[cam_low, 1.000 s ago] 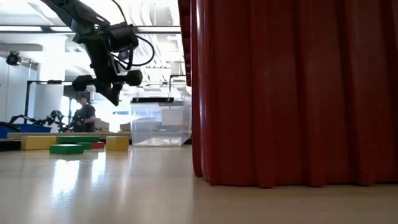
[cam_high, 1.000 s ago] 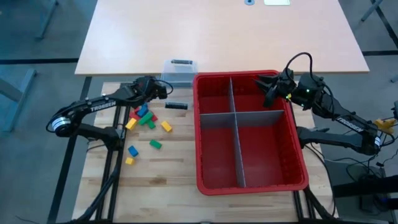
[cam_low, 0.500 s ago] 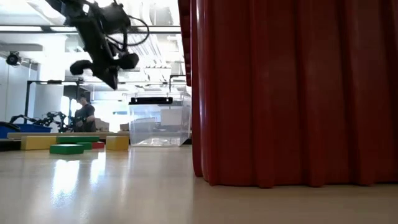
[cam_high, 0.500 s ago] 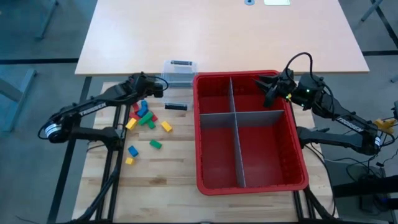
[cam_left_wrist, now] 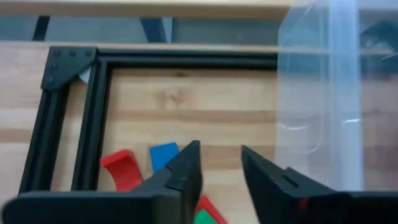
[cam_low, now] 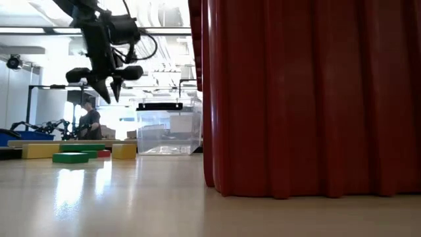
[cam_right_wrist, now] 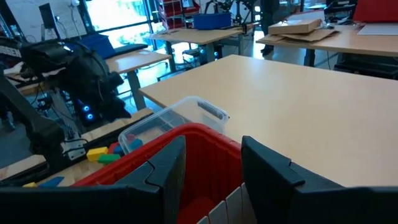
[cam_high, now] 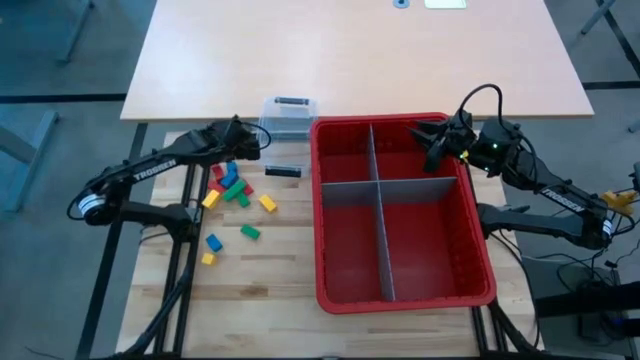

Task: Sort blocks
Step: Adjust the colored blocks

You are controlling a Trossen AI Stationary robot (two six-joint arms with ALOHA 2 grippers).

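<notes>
The left gripper (cam_high: 256, 148) is held above the wooden table (cam_high: 290, 250), over the far end of the scattered blocks (cam_high: 232, 190) and just beside the small clear tub (cam_high: 287, 115); its fingers are seen parted by a narrow gap with nothing between them. The blocks, red, yellow, green and blue, are spread on the table left of the red divided bin (cam_high: 400, 210), none inside it. The right gripper (cam_high: 432, 148) is poised over the bin's far right compartment, its fingers parted and empty. A person (cam_low: 89, 118) is visible in the room behind.
</notes>
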